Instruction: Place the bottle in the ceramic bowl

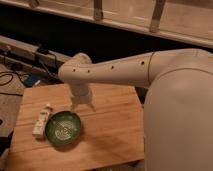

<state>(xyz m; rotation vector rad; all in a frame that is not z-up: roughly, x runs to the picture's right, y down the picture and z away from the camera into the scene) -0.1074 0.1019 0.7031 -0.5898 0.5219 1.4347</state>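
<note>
Op: Bottle (pixel 42 120), the slim white plastic one with a greenish label: where is it?

Me: Lying flat on the light wooden counter (pixel 112 132), right against the left rim of the round dark green ceramic bowl (pixel 63 128). My gripper (pixel 83 105) hangs just behind that bowl, jaws spread and empty, ready, I judge, to take the bottle.

Pale wood, glazed ceramic, smooth white casing.
The surface (pixel 110 125) is light matt wood with faint grain. The ceramic bowl (pixel 63 128) is glossy dark green with pale speckles, and the bottle (pixel 42 121) looks like smooth white plastic. The gripper (pixel 83 104), above the surface just behind the ceramic bowl, shares the arm's (pixel 115 69) smooth off-white shell.
</note>
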